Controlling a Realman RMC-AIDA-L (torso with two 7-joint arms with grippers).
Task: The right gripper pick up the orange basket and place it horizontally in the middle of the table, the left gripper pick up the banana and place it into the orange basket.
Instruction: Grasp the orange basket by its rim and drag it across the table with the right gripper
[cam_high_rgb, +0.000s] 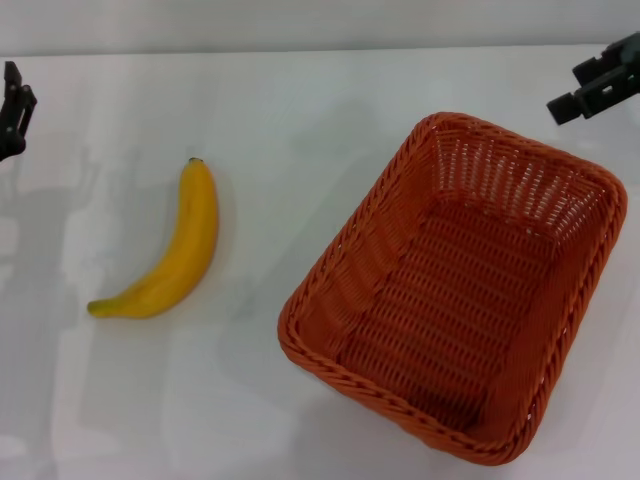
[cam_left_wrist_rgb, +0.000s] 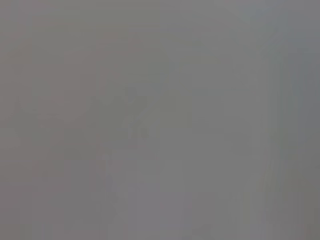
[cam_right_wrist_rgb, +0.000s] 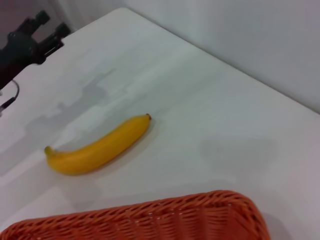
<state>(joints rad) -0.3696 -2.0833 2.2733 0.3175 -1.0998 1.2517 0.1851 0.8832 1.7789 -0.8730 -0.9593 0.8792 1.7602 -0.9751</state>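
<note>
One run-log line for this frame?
basket: on table, askew, empty | banana: on table | left gripper, right gripper: away

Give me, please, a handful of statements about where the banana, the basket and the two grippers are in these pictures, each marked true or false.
1. The banana lies inside the orange basket. False: it lies on the table, apart from the basket, on the robot's left of it.
2. The orange basket holds nothing. True.
3. The right gripper grips the basket's rim. False: it is near the table's far right edge, clear of the basket.
4. The left gripper is at the far left edge of the head view, away from the banana. True.
5. The basket sits skewed, not square to the table's edge. True.
</note>
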